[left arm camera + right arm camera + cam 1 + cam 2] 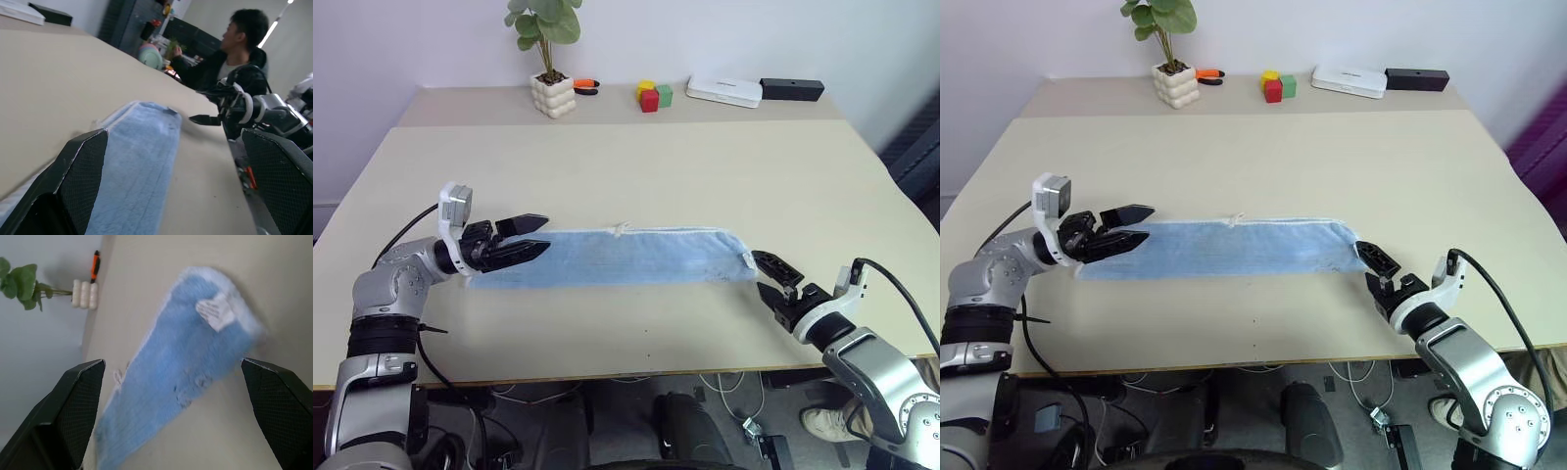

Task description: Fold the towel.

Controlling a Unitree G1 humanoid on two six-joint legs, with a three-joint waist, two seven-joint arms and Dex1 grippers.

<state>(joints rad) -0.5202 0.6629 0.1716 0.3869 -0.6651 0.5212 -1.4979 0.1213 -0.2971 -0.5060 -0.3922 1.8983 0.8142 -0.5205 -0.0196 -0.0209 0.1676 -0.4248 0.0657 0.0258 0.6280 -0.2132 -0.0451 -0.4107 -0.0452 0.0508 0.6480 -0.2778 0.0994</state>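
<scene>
Along the near side of the beige worktop (636,186), with both end effectors, left (534,238) and right (771,274), spread wide and empty, I'd pinch one end of the long light blue terry-cloth towel (617,258) squarely and carry it evenly onto the other.

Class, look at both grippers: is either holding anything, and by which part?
Nothing is held. The left gripper and right gripper are open at opposite ends of the towel.
</scene>
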